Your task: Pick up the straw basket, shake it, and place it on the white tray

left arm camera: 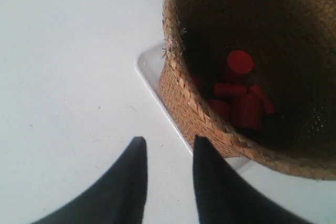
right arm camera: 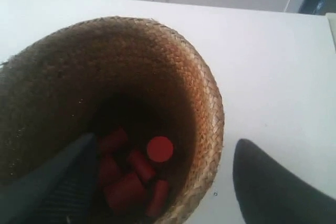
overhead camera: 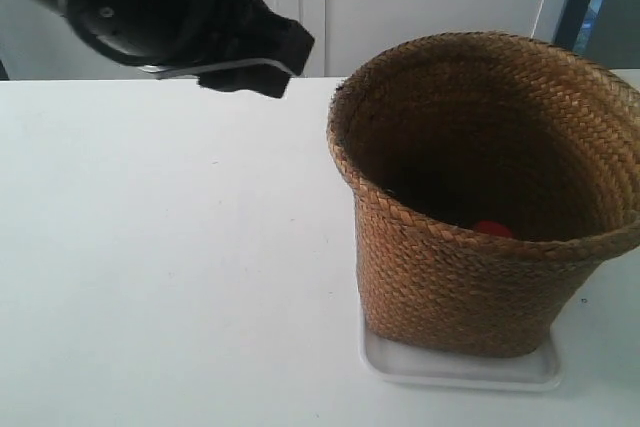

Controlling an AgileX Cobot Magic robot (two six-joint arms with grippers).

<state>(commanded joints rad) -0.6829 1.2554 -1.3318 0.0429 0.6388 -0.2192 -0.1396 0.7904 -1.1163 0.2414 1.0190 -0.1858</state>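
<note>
Nearest my left wrist camera, the left gripper (left arm camera: 169, 140) holds its two black fingers (left arm camera: 131, 182) parted, with only the bare white table (left arm camera: 63, 77) showing between them. It grasps nothing and stands just short of the white tray (left arm camera: 151, 64).

The straw basket (overhead camera: 480, 197) stands upright on that tray, whose low rim shows around the basket's base in the exterior view. Several red cylinders (right arm camera: 131, 177) lie in a heap on the basket's floor, one of them end-up.

The right gripper (right arm camera: 165, 140) is released. Both fingers are still short of the basket, with neither inside it, and I see a gap between the outer finger and the weave.

The arm at the exterior view's left (overhead camera: 150, 7) hangs above the table, well apart from the basket.
</note>
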